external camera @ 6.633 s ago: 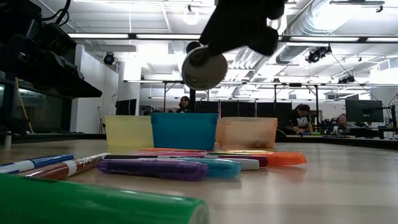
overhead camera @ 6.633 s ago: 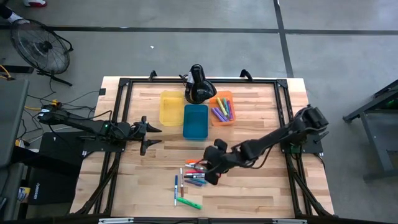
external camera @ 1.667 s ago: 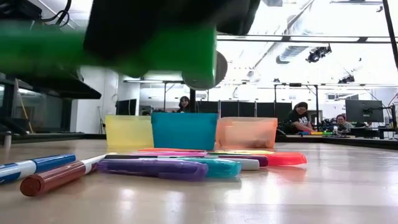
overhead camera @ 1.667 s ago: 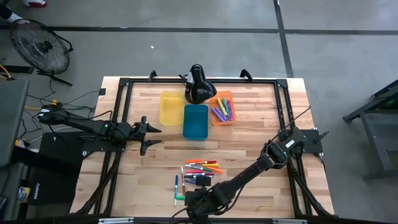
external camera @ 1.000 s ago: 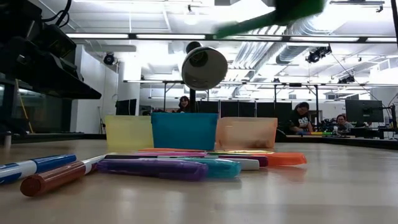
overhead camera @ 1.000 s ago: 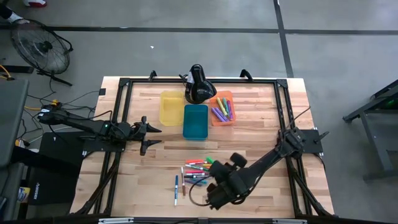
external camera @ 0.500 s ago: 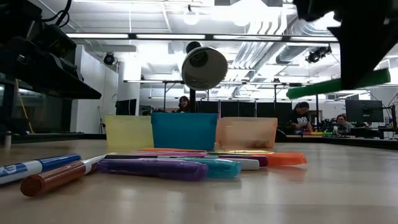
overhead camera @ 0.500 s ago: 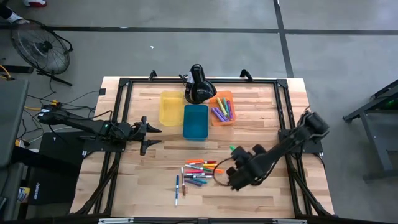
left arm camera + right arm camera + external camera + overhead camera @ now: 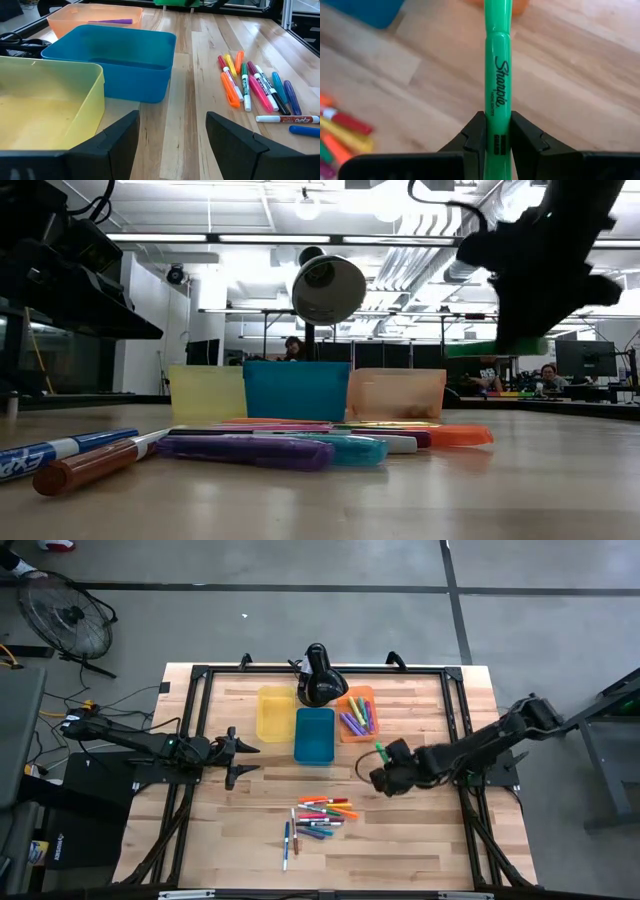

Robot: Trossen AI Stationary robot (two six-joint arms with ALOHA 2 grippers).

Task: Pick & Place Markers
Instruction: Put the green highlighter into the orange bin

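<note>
Markers point(image 9: 320, 817) lie in a loose cluster on the wooden table point(image 9: 420, 840), on the near side of the blue bin point(image 9: 314, 734). High view: the blue bin stands between the yellow bin point(image 9: 275, 713) and the orange bin point(image 9: 356, 714); the orange bin already holds several markers. The right gripper point(image 9: 383, 762) is over the table just beside the orange bin's near corner, clamped on a green marker point(image 9: 381, 752). The left gripper point(image 9: 252, 760) waits well to the yellow-bin side of the blue bin, fingers spread.

Low view: the right gripper point(image 9: 520, 330) hangs above the table on the orange-bin side of the blue bin point(image 9: 296, 389), the green marker point(image 9: 510, 347) crosswise in its grip.

Left wrist view: the fingers point(image 9: 117, 137) stand apart with nothing between them, facing the blue bin point(image 9: 120, 65).

Right wrist view: both fingers point(image 9: 476, 134) press the green marker point(image 9: 497, 80) at its lower barrel; the marker points toward the orange bin point(image 9: 507, 6), beside the blue bin point(image 9: 365, 10).
</note>
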